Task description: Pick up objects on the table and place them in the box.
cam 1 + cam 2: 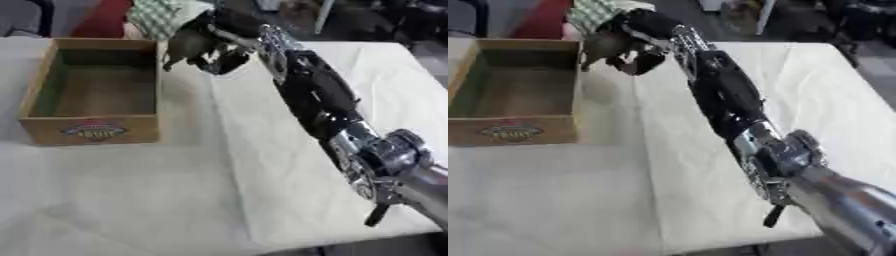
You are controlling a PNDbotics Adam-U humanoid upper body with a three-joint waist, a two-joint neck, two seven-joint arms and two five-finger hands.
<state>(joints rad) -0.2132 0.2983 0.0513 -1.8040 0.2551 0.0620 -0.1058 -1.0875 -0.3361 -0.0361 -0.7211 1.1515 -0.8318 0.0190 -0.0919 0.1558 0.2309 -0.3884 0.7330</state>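
- The robot's right arm (315,95), black with silver joints, comes in from the lower right and stretches across the table toward its far edge.
- The right hand (203,40) hangs above the far part of the table, just to the right of the box's far right corner, with its fingers pointing sideways to the left.
- The fingers are curled around a dark, brownish-grey object (185,44); its shape is too blurred to make out, and only a rounded dark mass with a thin tip hanging down shows beside the fingers.
- That dark object is lifted off the table, held near the box's right wall but not over the box's inside.
- The open rectangular wooden box (31,90) stands on the left part of the table, with a coloured oval label (94,131) on its near wall.
- The inside of the box shows only its dull greenish-brown floor.
- The table is covered with a pale, off-white cloth (131,200), and a second sheet of the same pale colour (289,195) lies over the right part, its edge running from the hand toward the near side.
- A green-and-white checked cloth (162,17) lies beyond the table's far edge, just behind the hand.
- The left hand shows in neither view.
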